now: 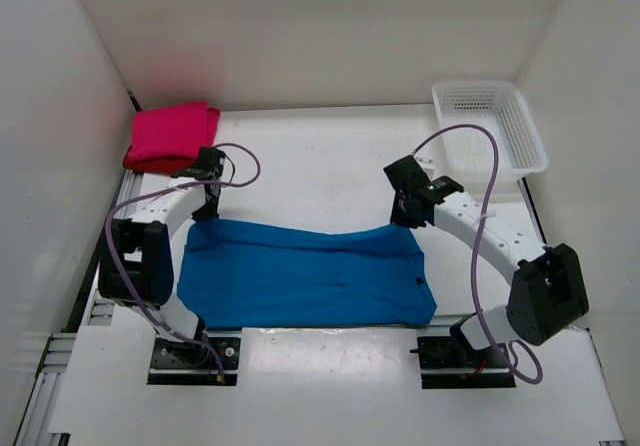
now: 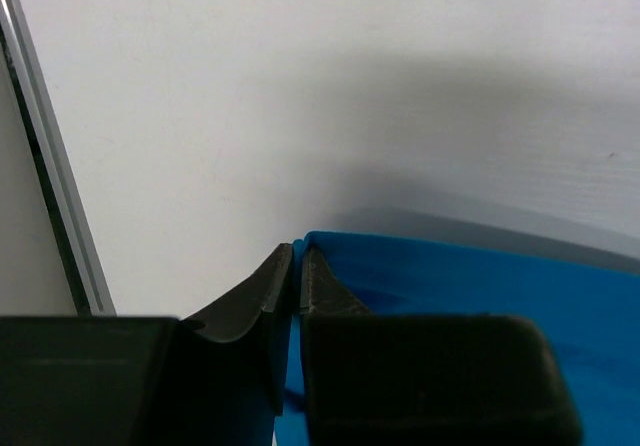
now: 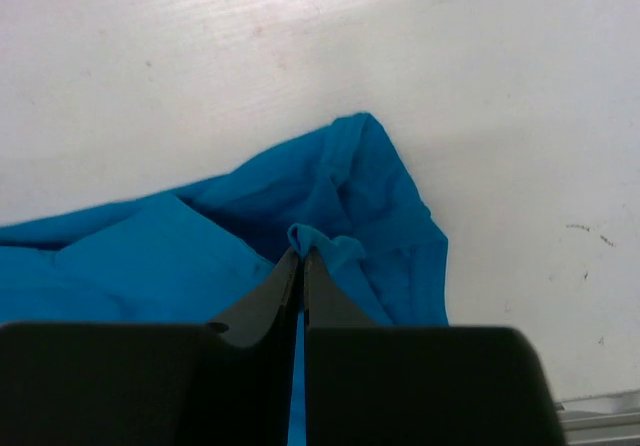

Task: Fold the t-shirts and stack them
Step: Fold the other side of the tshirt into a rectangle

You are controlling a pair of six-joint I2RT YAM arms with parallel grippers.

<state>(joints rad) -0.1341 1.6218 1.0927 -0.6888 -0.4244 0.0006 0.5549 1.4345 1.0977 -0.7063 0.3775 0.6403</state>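
**A:** What has the left gripper (image 2: 297,253) got?

**B:** Its jaws are pinched together on a corner of the bright blue t-shirt (image 1: 305,276). In the wrist view the blue edge is caught right at the tips, with the bare white table (image 1: 320,156) beyond.

**A:** And the right gripper (image 3: 301,256)?

**B:** Clamped tight as well — a small bunched fold of the same blue cloth pokes up between its tips, and the fabric around it is rumpled.

**A:** Where on the shirt are they?

**B:** From above, the left holds the far-left corner and the right holds the far-right one. The shirt lies spread wide across the middle of the table between the two arms. Its far edge dips a little between the two grips, and its near edge is close to the arm bases.

**A:** Anything further out?

**B:** A folded magenta-pink t-shirt (image 1: 172,134) sits in the far-left corner, apart from the blue one. A darker red edge shows along its near side — whether that is a separate shirt, I cannot tell. A white plastic mesh basket (image 1: 480,91) stands at the far right by the wall.
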